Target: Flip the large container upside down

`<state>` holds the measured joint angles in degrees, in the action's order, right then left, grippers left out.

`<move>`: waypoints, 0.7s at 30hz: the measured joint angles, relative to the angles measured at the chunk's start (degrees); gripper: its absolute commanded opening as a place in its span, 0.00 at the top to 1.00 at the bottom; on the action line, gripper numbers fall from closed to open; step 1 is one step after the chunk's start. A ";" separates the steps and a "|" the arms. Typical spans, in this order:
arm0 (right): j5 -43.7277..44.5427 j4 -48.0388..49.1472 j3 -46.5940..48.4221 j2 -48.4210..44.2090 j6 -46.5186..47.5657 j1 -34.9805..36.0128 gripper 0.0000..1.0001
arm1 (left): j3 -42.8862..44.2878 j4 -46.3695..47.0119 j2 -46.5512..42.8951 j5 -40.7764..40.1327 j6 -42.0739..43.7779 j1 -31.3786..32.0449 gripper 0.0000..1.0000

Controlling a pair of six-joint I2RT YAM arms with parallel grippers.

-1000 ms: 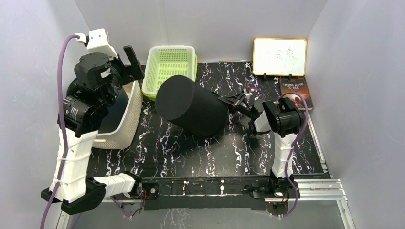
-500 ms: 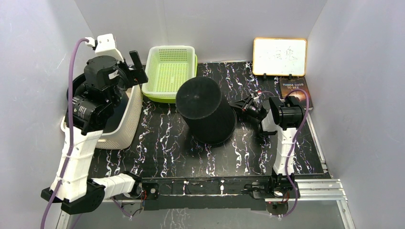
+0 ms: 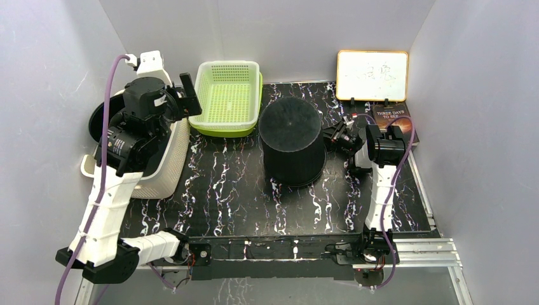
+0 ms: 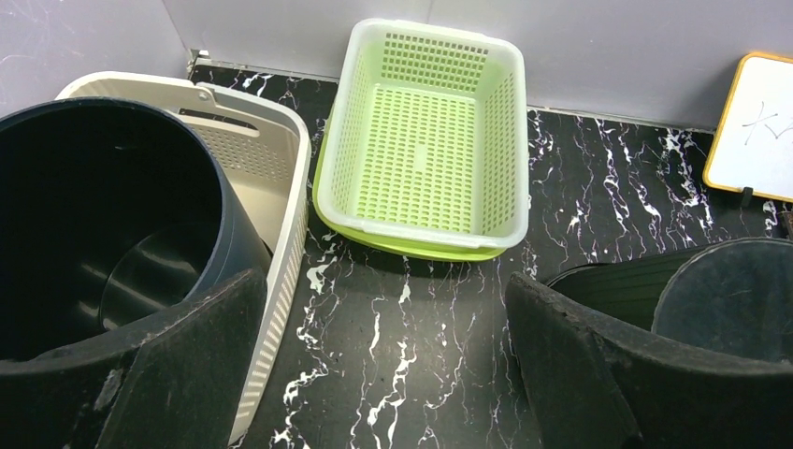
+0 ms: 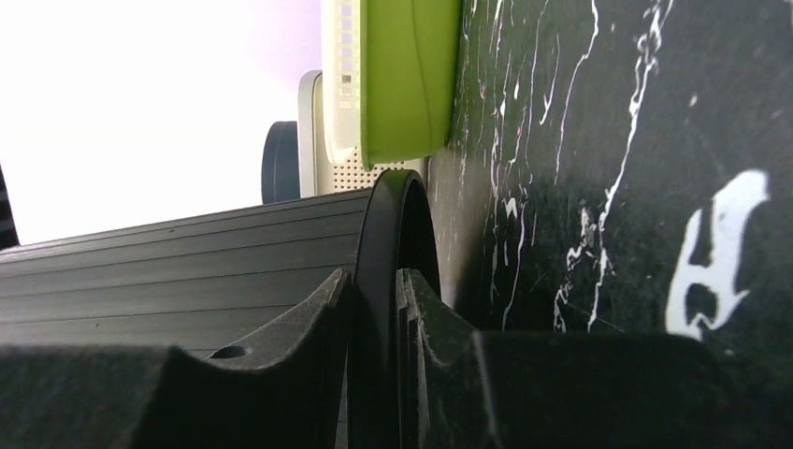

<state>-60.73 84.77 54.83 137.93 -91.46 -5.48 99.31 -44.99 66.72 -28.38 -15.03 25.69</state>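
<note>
1. Large container (image 3: 290, 136): black, bottom up on the marbled table (image 3: 222, 197), flat base facing the overhead camera, wide mouth down; it stands right of centre, just beside the green basket (image 3: 229, 95) and apart from it
2. Right gripper (image 3: 335, 135): low at the container's right side, by the rim at table level; in the wrist view the black rim runs between the two fingers (image 5: 309, 327), one on the ribbed outer wall, the other on the far side of the lip; both lie very close to the rim; whether they press on it or stand just clear, I cannot tell
3. Left gripper (image 4: 385, 281): raised over the left of the table, jaws spread wide, nothing between them; well apart from the container
4. Beige basket (image 4: 271, 178) at the far left, holding a dark bucket (image 4: 112, 215), mouth up; green basket just beside it, a pale basket nested in it
5. Whiteboard (image 3: 372, 75) propped against the back wall at right; book (image 3: 394, 121) flat on the table in front of it, near the right arm
</note>
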 measured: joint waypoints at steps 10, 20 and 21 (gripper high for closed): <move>-0.02 -9.84 0.59 -2.47 16.72 -1.55 0.76 | -1.46 1.14 -0.07 0.48 0.00 0.00 0.01; 6.25 -35.43 0.94 -10.75 38.14 -1.95 0.73 | -4.39 1.66 -0.07 0.55 -0.07 0.00 0.02; 7.50 -38.82 1.01 -12.02 40.59 -2.08 0.71 | -4.66 1.64 -0.07 0.57 -0.11 0.00 0.02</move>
<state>-53.23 45.95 55.83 125.91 -50.87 -7.55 94.65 -43.35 66.65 -27.81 -15.14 25.69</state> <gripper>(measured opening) 0.258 0.983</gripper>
